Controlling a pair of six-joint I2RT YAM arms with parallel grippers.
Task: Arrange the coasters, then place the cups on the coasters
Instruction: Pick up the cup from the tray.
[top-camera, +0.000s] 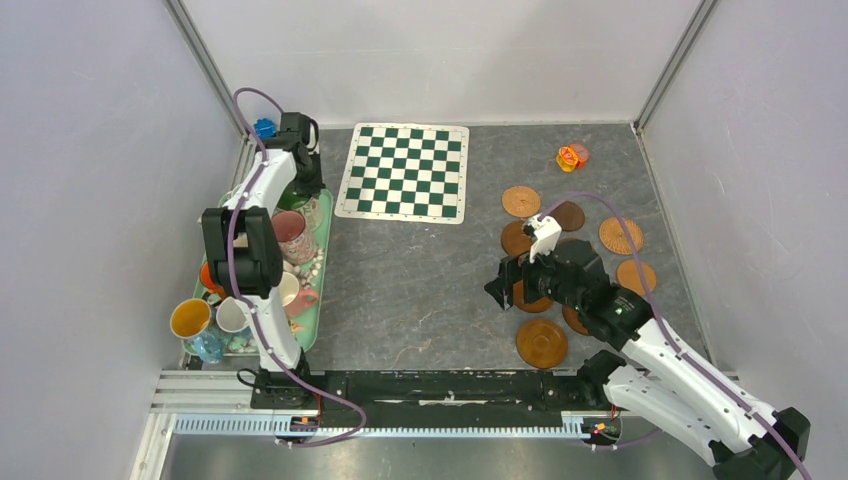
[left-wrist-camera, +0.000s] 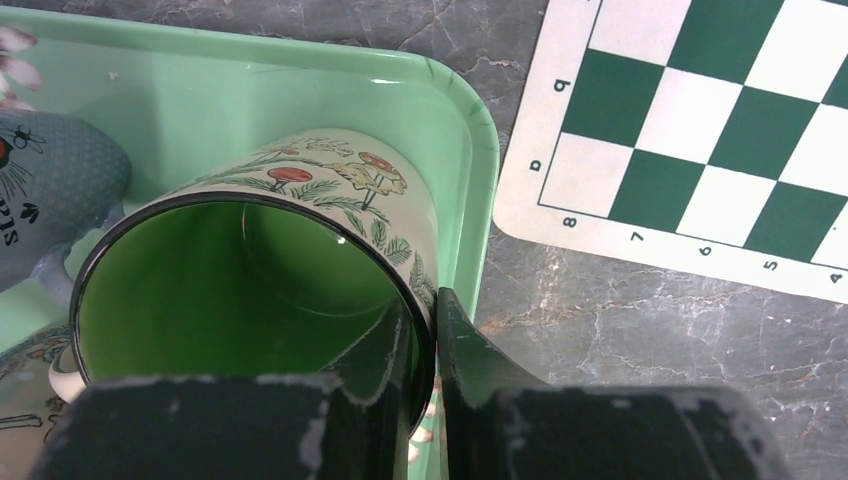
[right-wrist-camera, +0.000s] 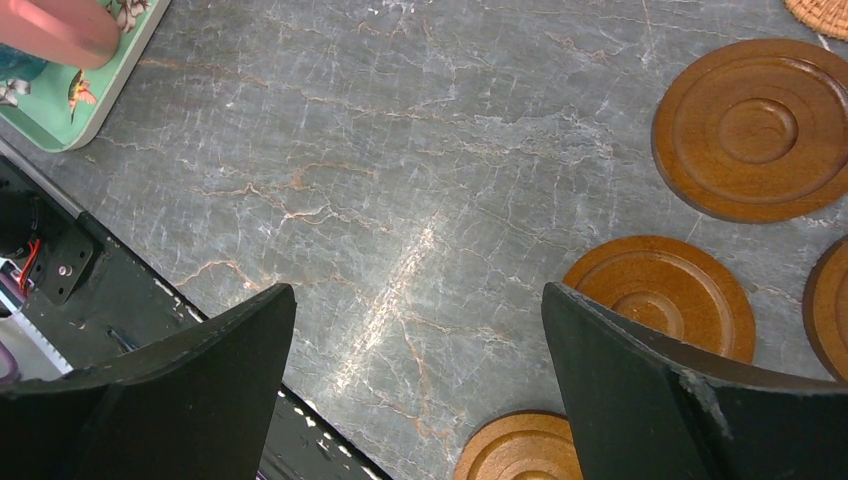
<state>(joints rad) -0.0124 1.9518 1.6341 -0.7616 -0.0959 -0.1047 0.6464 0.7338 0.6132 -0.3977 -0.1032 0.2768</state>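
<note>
The left end effector (left-wrist-camera: 432, 330) straddles the wall of a cup (left-wrist-camera: 330, 190) standing in the tray (left-wrist-camera: 300, 90); the mat (left-wrist-camera: 700, 130) lies to its right.

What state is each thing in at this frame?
Green-lined mushroom-patterned mug, upright in a corner of the mint-green plastic tray.
Left gripper, shut on that mug's wall.
Right gripper, open, empty.
Dark brown round wooden coasters, flat on the grey table, nothing on them.

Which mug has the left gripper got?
The mushroom-print mug with the green inside, in the corner of the tray; the left gripper pinches its rim.
</note>
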